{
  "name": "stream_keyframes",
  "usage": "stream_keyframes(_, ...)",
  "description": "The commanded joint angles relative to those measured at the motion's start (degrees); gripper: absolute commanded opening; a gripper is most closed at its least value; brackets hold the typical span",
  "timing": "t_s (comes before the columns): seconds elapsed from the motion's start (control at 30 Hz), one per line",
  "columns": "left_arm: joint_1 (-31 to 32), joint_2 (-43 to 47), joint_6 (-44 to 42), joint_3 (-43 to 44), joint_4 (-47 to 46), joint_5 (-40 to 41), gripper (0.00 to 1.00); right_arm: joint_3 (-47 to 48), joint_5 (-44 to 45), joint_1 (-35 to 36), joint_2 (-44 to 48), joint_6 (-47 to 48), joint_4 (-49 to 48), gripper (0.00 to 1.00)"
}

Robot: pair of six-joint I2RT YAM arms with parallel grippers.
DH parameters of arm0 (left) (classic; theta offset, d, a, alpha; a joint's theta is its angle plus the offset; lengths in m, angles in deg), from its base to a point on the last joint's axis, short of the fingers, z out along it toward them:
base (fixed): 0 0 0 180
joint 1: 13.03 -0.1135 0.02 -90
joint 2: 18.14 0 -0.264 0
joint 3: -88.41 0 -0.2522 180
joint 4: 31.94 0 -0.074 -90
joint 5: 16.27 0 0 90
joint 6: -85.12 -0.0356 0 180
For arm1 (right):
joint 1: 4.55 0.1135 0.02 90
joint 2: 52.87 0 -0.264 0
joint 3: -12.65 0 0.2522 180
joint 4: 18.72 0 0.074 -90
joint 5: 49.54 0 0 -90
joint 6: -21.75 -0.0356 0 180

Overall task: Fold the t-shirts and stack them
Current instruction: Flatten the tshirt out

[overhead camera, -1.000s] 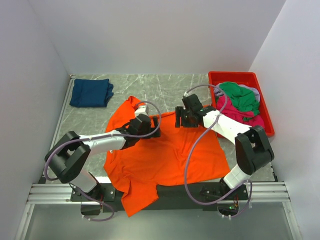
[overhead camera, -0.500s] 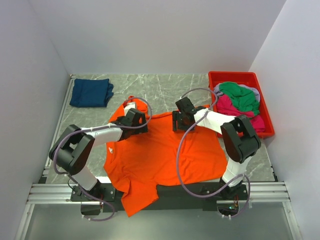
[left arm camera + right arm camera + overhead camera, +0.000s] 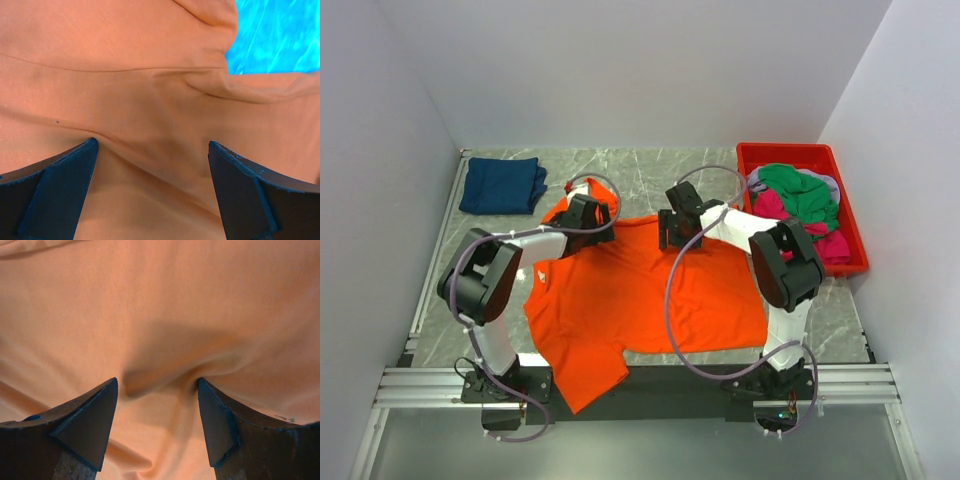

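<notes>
A bright orange t-shirt [image 3: 640,300] lies spread flat in the middle of the table, one sleeve hanging over the near edge. My left gripper [image 3: 582,215] is open, its fingertips pressed on the shirt's far left part near the sleeve. My right gripper [image 3: 672,228] is open too, resting on the shirt's far edge near the middle. In the left wrist view the gripper [image 3: 152,150] straddles a shallow crease of orange cloth [image 3: 125,90]. The right wrist view shows the gripper [image 3: 157,385] pushing a small wrinkle into the cloth [image 3: 160,305]. A folded navy t-shirt [image 3: 502,185] lies at the far left.
A red bin [image 3: 855,255] at the far right holds a heap of green [image 3: 800,190], pink [image 3: 790,220] and grey shirts. White walls close in the table on three sides. A metal rail [image 3: 640,385] runs along the near edge by the arm bases.
The left gripper has moved leftward and farther from its base, and both grippers have come down onto the orange shirt's far edge. The shirt has shifted a little and lies flatter. Both jaws stayed open.
</notes>
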Motion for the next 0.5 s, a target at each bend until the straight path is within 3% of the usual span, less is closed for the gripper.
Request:
stream_keyframes(0.0, -1.32, -4.63, -1.72, 2.64, 2.26, -5.03, 0.99, 1.47, -0.95, -1.62, -2.65, 0.65, 1.61, 0.72)
stream_keyframes(0.47, -7.03, -13.42, -4.53, 14.08, 4.29, -10.92, 0.99, 15.09, -4.64, -5.92, -10.83, 3.03, 7.14, 0.72)
